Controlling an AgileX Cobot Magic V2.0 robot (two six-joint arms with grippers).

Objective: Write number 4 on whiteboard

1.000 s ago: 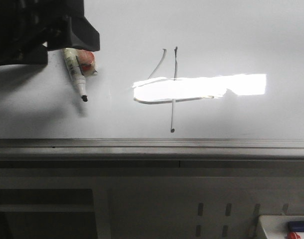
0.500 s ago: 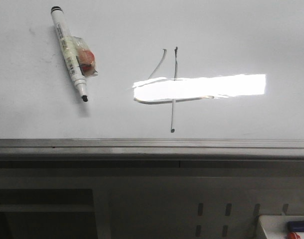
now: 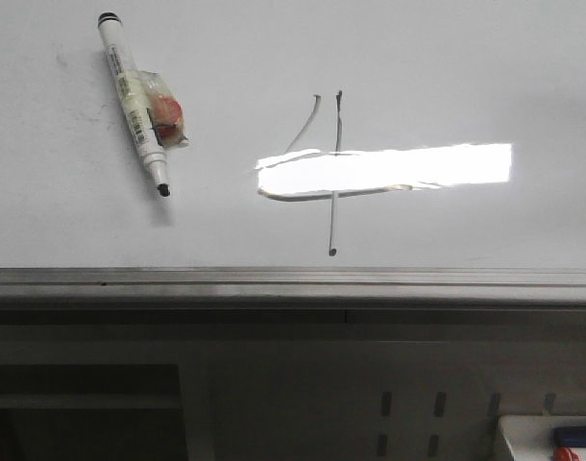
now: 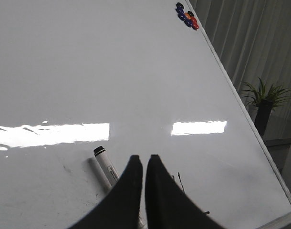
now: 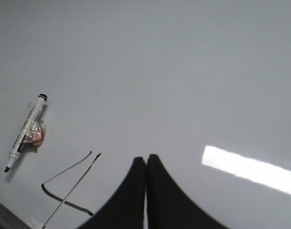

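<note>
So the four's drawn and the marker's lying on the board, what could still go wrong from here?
The marker lies uncapped with its tip bare on the whiteboard; it may dry out or leave a stray mark if it rolls. The left end effector hangs closed just above it and could nudge it. Any sweep across the number 4 might smear its lines.

A dark arm that covered the upper left corner of the front view one second ago is no longer seen there. The marker (image 3: 133, 101), whose upper barrel and black rear end were hidden under that arm, is now shown in full, lying free on the whiteboard (image 3: 447, 58) with its tip pointing down and slightly right. The shadow that was cast on the board beside the arm is gone.
</note>
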